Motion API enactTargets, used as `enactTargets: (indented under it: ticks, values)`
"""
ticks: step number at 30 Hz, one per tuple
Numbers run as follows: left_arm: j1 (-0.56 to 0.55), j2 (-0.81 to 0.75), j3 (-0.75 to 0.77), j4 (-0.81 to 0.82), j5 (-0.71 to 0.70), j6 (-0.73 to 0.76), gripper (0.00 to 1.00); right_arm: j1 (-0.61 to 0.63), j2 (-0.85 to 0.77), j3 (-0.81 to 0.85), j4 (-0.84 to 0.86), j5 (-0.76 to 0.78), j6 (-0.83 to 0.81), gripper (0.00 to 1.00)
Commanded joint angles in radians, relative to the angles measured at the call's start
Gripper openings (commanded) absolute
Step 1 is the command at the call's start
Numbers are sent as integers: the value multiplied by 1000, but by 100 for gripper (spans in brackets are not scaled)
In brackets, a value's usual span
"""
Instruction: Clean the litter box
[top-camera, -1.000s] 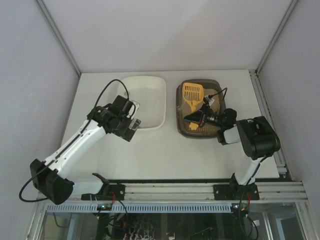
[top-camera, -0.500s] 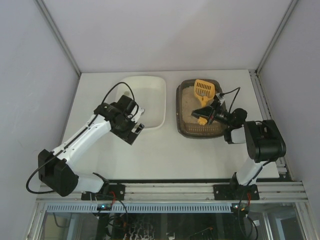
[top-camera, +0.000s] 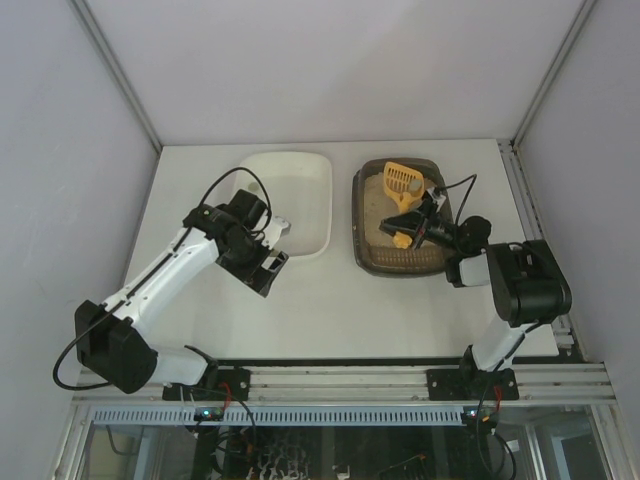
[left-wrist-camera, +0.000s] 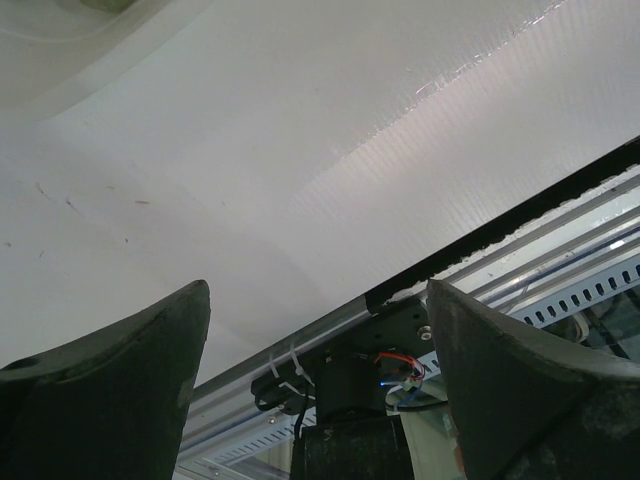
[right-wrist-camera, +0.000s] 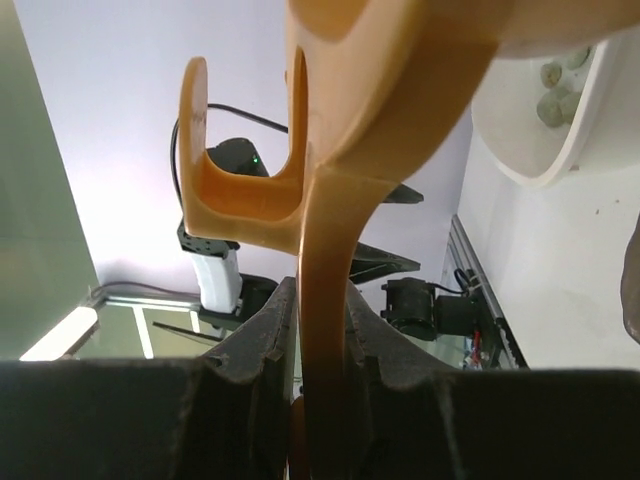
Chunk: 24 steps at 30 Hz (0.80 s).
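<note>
The litter box (top-camera: 385, 268), a dark brown tray with beige litter (top-camera: 375, 210), stands at the right of the table. My right gripper (top-camera: 412, 228) is over the box and shut on the handle of the yellow slotted scoop (top-camera: 403, 180), whose head is raised over the box's far part. In the right wrist view the fingers (right-wrist-camera: 262, 340) clamp the orange handle (right-wrist-camera: 330, 150). My left gripper (top-camera: 264, 268) is open and empty over the bare table, just in front of the white tub's near left corner. The left wrist view shows its jaws wide apart (left-wrist-camera: 318, 300).
The white tub (top-camera: 318, 215) stands left of the litter box; a few small lumps (right-wrist-camera: 555, 90) lie in it in the right wrist view. The white table (top-camera: 330, 310) ends at a black edge and metal rail (top-camera: 340, 382) at the front. Walls enclose the sides.
The scoop swung from the box's left back to its right back, then slightly left. My left gripper drew back from the tub's rim toward the front.
</note>
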Motion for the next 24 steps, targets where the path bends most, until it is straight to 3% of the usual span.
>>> enactTargets:
  ticks: [1,3,4,6,7,9,14,18,20,21,24]
  values:
    - [4,-13,31,-4,35,26,93,47,-22,49,-32,-35,-89,0]
    - [4,-16,28,-3,39,24,93,46,-110,42,-391,-27,-352,0]
    - [4,-17,28,-3,41,24,93,46,-205,59,-715,15,-576,0]
    - [4,-18,25,-4,44,25,93,92,-326,168,-1318,264,-1016,0]
    - [4,-19,24,-3,44,26,93,120,-356,231,-1475,341,-1144,0]
    - [4,-20,21,-3,45,27,93,116,-377,233,-1517,305,-1188,0]
    - [4,-13,21,-4,48,28,93,16,-365,104,-1190,45,-942,0]
    - [4,-19,17,-2,50,28,93,-17,-304,-13,-506,-101,-506,0]
    - [4,-23,16,-1,51,28,93,-21,-232,-38,-91,-117,-216,0]
    - [4,-23,16,0,51,28,93,-20,-193,-36,39,-111,-108,0]
    - [4,-19,19,-2,51,29,93,-13,-179,-23,56,-97,-85,0]
